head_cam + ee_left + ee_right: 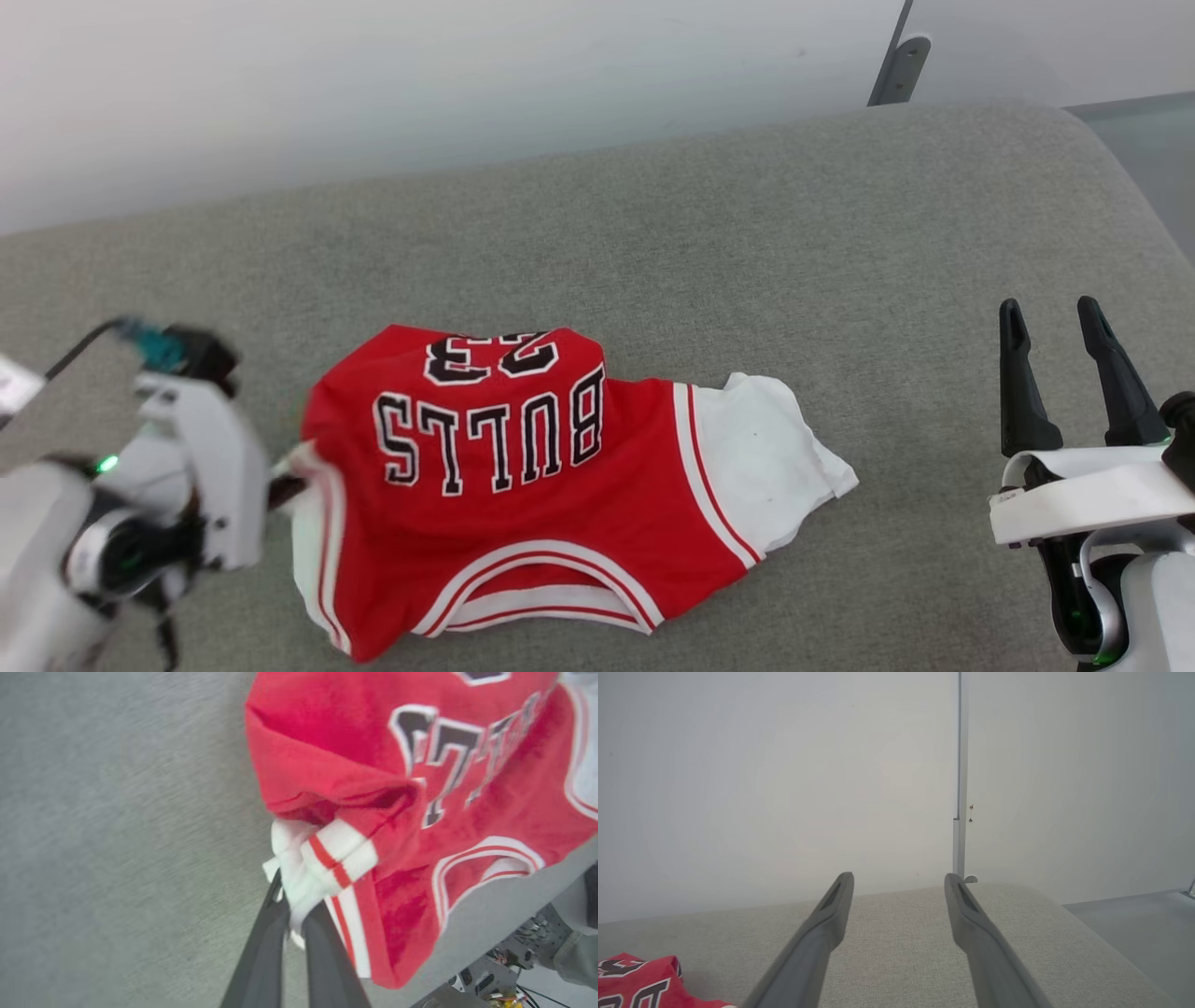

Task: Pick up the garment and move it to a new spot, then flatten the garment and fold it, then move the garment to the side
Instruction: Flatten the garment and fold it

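Observation:
The red BULLS garment point(523, 485) lies rumpled on the grey cushioned surface point(653, 243), lettering upside down to me, white lining showing at its right end. My left gripper point(285, 485) sits at the garment's left edge, shut on the white-and-red striped trim. In the left wrist view the garment point(373, 765) bunches upward from the left gripper point(292, 905), whose dark fingers point(261, 952) pinch the white trim. My right gripper point(1060, 322) stands open at the lower right, well clear of the garment. In the right wrist view the right gripper point(899, 879) holds nothing, and a corner of the garment point(640, 984) shows at lower left.
A pale wall point(420, 84) runs behind the cushioned surface, with a grey metal post point(901, 70) at the back right. The surface's rounded right edge point(1134, 205) drops to a grey floor. Bare cushion stretches behind and to the right of the garment.

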{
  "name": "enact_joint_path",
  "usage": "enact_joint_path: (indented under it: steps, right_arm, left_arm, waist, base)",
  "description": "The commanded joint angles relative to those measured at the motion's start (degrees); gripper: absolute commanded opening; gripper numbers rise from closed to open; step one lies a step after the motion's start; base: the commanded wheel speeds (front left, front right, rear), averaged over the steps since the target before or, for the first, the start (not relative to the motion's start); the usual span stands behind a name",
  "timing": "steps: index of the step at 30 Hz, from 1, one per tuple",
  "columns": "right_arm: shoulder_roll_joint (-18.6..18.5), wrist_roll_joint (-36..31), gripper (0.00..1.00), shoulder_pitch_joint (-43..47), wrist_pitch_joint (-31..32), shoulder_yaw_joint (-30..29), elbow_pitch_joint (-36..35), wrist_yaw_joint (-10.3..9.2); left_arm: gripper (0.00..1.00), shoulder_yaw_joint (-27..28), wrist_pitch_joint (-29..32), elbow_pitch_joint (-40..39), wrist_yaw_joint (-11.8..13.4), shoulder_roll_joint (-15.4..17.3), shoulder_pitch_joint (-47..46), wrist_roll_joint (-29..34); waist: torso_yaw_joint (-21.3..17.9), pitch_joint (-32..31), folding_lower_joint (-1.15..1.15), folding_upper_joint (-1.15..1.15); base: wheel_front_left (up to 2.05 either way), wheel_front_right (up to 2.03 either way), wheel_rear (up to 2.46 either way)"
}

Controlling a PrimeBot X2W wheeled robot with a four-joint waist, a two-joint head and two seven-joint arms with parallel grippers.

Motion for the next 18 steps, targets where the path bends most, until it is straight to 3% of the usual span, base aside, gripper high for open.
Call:
enact_joint_path:
  steps: [1, 7, 12, 13, 14, 15, 16, 17, 18]
  right_arm:
    - [0.1, -0.3, 1.00, 0.7, -0.2, -0.3, -0.2, -0.10]
    - [0.8, -0.4, 1.00, 0.2, 0.2, -0.3, -0.6, -0.10]
    - [1.6, -0.1, 1.00, -0.6, 0.1, 0.1, -0.2, -0.10]
    - [1.7, -0.1, 1.00, -0.6, 0.0, 0.2, 0.0, -0.10]
    - [1.7, -0.1, 1.00, -0.7, 0.0, 0.3, 0.2, -0.10]
    - [1.8, -0.1, 1.00, -0.8, -0.1, 0.4, 0.4, -0.10]
    - [1.9, 0.1, 1.00, -0.8, -0.1, 0.5, 0.5, -0.10]
    - [2.0, 0.1, 1.00, -0.8, -0.2, 0.4, 0.7, -0.10]
    - [2.1, 0.1, 1.00, -0.7, -0.2, 0.4, 0.8, -0.10]
  left_arm:
    - [0.00, 0.1, 0.9, -1.8, 0.5, -0.7, -1.2, -0.9]
    - [0.00, -1.9, 6.0, -10.2, 2.5, -5.6, -3.2, -4.2]
    - [0.00, -5.9, 7.6, -12.0, 1.7, -7.8, -1.7, -2.6]
    - [0.11, -6.5, 7.2, -11.8, 1.4, -8.3, -1.6, -2.0]
    - [0.40, -6.9, 6.9, -11.4, 1.2, -8.5, -1.5, -1.5]
    - [0.58, -7.3, 6.5, -10.9, 0.8, -8.6, -1.3, -1.1]
    - [0.84, -7.6, 6.3, -10.6, 0.6, -8.6, -1.0, -0.8]
    - [1.00, -7.8, 6.0, -10.3, 0.3, -8.5, -1.0, -0.5]
    - [1.00, -7.9, 5.9, -10.1, 0.2, -8.3, -1.0, -0.2]
  waist:
    - [0.0, 0.1, 0.00, 0.00]
    - [-0.1, 1.0, 0.00, 0.00]
    - [-0.4, 1.8, 0.00, 0.00]
    - [-0.5, 1.9, 0.00, 0.00]
    - [-0.5, 2.0, 0.00, 0.00]
    - [-0.6, 2.0, 0.00, 0.00]
    - [-0.6, 2.0, 0.00, 0.00]
    - [-0.6, 1.9, 0.00, 0.00]
    - [-0.5, 1.8, 0.00, 0.00]
  base:
    - [0.00, 0.00, 0.00]
    - [0.00, 0.00, 0.00]
    - [0.00, 0.00, 0.00]
    - [0.00, 0.00, 0.00]
    - [0.00, 0.00, 0.00]
    - [0.00, 0.00, 0.00]
    - [0.00, 0.00, 0.00]
    - [0.00, 0.00, 0.00]
    - [0.00, 0.00, 0.00]
